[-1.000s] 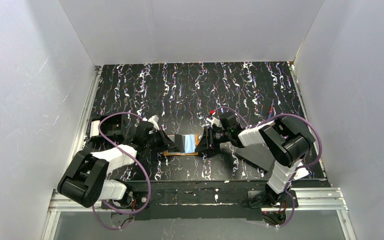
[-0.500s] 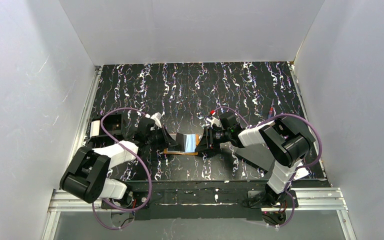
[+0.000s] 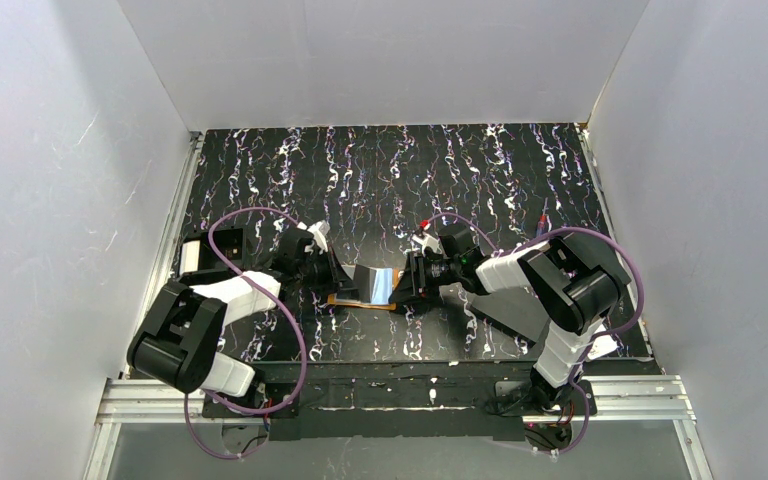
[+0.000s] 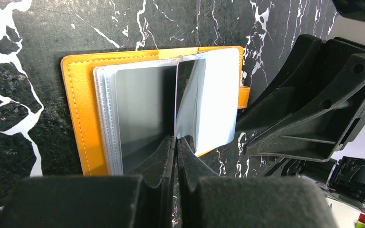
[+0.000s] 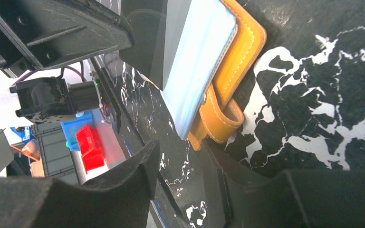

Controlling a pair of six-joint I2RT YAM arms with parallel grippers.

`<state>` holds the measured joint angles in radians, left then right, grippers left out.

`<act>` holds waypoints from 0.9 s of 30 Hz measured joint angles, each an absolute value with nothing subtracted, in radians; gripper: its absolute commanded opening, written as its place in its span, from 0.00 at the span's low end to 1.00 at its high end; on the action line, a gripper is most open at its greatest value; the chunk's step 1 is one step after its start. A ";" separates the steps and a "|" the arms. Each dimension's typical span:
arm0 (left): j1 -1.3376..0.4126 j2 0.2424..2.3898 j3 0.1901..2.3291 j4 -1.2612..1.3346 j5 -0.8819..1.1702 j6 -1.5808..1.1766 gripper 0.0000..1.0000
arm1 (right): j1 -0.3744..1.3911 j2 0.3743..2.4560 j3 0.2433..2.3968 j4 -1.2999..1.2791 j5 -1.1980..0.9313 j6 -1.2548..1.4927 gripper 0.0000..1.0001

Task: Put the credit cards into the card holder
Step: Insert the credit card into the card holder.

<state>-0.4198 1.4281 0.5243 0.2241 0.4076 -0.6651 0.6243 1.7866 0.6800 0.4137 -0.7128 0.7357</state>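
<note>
Card holder (image 4: 78, 109) on table (image 4: 38, 28), sleeve (image 4: 187, 99) in left claw (image 4: 176, 140), right claw (image 5: 183, 161) just beside

Card holder (image 3: 365, 291) hemmed both sides: left gripper (image 3: 332, 272) just beside its left, right gripper (image 3: 407, 285) just beside its right, parted fingers (image 5: 133, 171) facing snap tab (image 5: 218, 123). Thin upright sheet (image 4: 190, 95), pinched in left fingers (image 4: 164, 156), blocks holder middle. Far half of surface (image 3: 390, 170) open. Walls (image 3: 380, 60) close three sides.

Card holder (image 3: 368, 290) lies open on the black marbled table (image 3: 440, 170), toward the near edge. An orange border shows along its near side and pale sleeves face up. Left gripper (image 3: 328, 270) is at its left end and right gripper (image 3: 407, 283) at its right end. Finger positions are shut on a sleeve at left, parted at right.
</note>
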 measured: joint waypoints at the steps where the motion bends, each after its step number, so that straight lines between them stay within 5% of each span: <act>1: -0.420 1.428 0.525 0.223 0.408 -0.667 0.00 | 0.624 1.787 0.680 0.414 -0.711 0.740 0.45; 5: -0.420 1.428 0.525 0.221 0.408 -0.682 0.00 | 0.625 1.787 0.680 0.408 -0.693 0.764 0.38; 27: -0.421 1.433 0.524 0.206 0.434 -0.719 0.00 | 0.648 1.657 0.664 0.308 -0.497 0.752 0.36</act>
